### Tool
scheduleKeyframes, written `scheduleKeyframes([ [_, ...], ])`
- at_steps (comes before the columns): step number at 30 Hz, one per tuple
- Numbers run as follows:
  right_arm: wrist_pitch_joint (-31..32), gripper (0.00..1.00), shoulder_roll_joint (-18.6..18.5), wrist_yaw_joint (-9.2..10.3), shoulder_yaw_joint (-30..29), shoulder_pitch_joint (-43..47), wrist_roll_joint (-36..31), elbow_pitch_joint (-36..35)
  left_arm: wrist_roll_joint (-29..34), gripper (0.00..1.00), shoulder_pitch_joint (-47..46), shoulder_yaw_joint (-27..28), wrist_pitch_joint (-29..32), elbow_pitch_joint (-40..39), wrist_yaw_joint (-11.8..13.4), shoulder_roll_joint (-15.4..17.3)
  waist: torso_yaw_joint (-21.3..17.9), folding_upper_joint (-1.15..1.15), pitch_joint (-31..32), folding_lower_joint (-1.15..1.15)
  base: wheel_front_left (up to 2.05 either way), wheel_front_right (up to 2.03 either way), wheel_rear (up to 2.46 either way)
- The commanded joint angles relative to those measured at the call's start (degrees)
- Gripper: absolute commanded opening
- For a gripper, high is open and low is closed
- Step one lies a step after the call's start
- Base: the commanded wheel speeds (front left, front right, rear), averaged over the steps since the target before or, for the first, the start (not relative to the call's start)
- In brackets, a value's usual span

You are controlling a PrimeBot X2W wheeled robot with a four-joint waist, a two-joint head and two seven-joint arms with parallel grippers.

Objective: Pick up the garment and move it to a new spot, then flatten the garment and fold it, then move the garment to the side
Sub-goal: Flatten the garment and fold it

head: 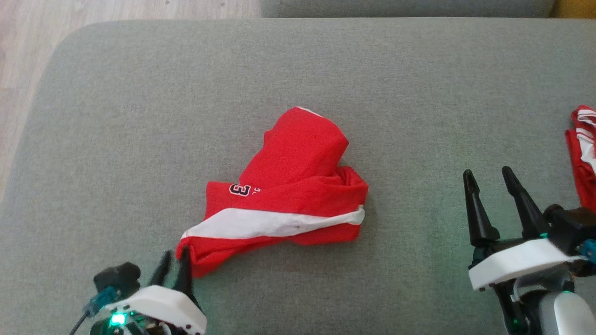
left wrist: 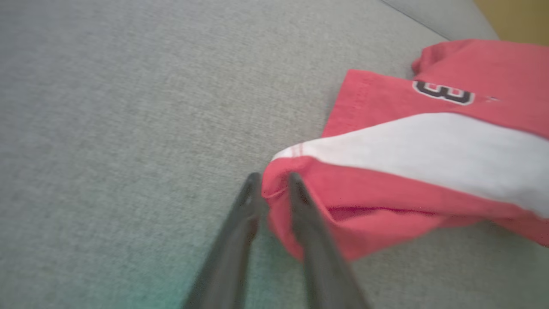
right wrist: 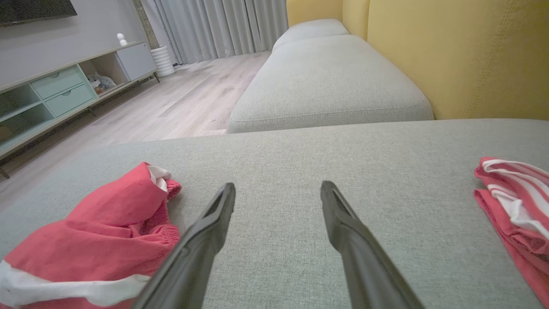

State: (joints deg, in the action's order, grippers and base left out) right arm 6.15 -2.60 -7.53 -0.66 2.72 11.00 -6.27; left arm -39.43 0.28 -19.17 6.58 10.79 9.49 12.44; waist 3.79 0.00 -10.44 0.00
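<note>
– Red cloth is sitting between the fingers of the left gripper (left wrist: 273, 181). The jaws are standing narrow and opening at the near-left corner of the garment (head: 284, 186). The wrist view is blurring at that spot.

– How are you expecting the piece to handle?

– I am judging it a light, limp knit. Lifted from one point, it is likely to sag and trail rather than move as a sheet. Nothing about it is looking fragile. The concern I am noting is a thin fold slipping out from between slim fingers.

– Where are you recommending the hold?

– At the hemmed corner now between the opening fingers, just below the white band (head: 260, 222). A second hold at the far end of that band would be helping to spread it flat.

– And its position, working outward?

– The garment is lying crumpled near the middle of the grey sofa cushion (head: 139, 116). It is bunching away from the left gripper, up and to the right, with the number 3 (head: 240, 190) showing above the band. The right gripper (head: 487, 173) is hovering to its right, well apart from it, jaws wide and carrying nothing. Beyond that, a striped red-and-white piece (head: 584, 149) is lying at the cushion's right edge, clear of both grippers.
</note>
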Motion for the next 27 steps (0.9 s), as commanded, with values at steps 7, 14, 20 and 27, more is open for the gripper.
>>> scheduleKeyframes([
  [7,0.32,1.00,-0.28,0.04,0.64,-1.97,-1.06,-4.24,4.69,1.00,-3.78,4.62,-12.24,-0.24,2.63,0.79,-0.72,0.00,0.68,0.00,0.00,0.00,0.00],
  [14,0.68,1.00,-0.28,0.04,-0.20,-2.16,-1.98,-5.83,13.38,1.00,-7.32,3.69,-18.15,-5.32,4.46,5.44,-1.07,0.00,1.39,0.00,0.00,0.00,0.00],
  [20,1.06,1.00,-0.28,0.04,-0.51,-2.05,-2.33,-6.98,16.84,1.00,-9.62,2.75,-16.50,-8.19,4.66,8.92,-1.42,0.00,1.91,0.00,0.00,0.00,0.00],
  [27,1.13,1.00,-0.28,0.04,-0.25,-1.43,-2.04,-7.58,17.37,1.00,-9.43,2.62,-12.81,-9.48,5.57,10.82,-1.89,0.00,2.59,0.00,0.00,0.00,0.00],
])
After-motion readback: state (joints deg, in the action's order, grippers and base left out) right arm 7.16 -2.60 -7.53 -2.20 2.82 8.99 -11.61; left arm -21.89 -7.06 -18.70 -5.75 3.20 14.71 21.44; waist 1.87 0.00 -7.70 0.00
